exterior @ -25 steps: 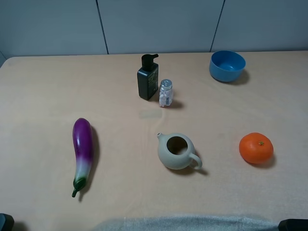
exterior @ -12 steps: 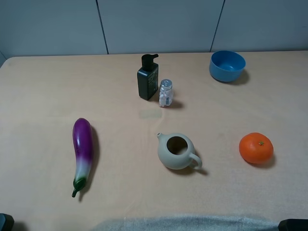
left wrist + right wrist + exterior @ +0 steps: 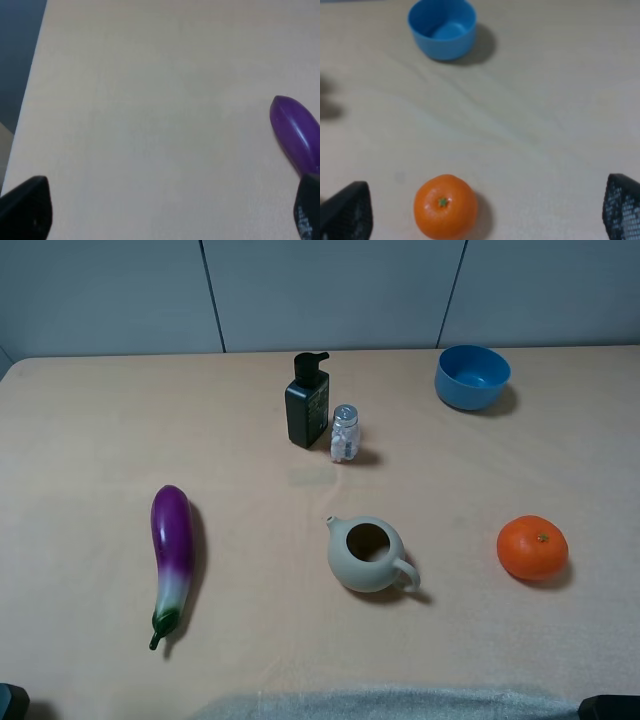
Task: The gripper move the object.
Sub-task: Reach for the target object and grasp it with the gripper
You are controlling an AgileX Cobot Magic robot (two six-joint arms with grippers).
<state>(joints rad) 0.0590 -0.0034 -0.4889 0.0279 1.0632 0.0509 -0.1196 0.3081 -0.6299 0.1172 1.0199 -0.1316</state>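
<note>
The object, a small pale grey-beige lidless teapot point(image 3: 367, 555), stands upright near the middle of the table, spout to the far left, loop handle to the near right. Nothing touches it. Both arms sit at the near edge, only dark corners showing in the exterior view. My left gripper point(image 3: 170, 212) is open, its dark fingertips point(image 3: 27, 210) spread wide over bare table beside the eggplant's tip. My right gripper point(image 3: 485, 212) is open too, with fingertips point(image 3: 347, 212) far apart and the orange lying between and ahead of them. The teapot shows in neither wrist view.
A purple eggplant point(image 3: 171, 555) lies at the left. An orange point(image 3: 532, 547) sits right of the teapot. A blue bowl point(image 3: 472, 376) stands at the back right. A black pump bottle point(image 3: 307, 402) and a small clear jar point(image 3: 344, 434) stand behind the teapot. A grey cloth point(image 3: 390, 704) lies along the near edge.
</note>
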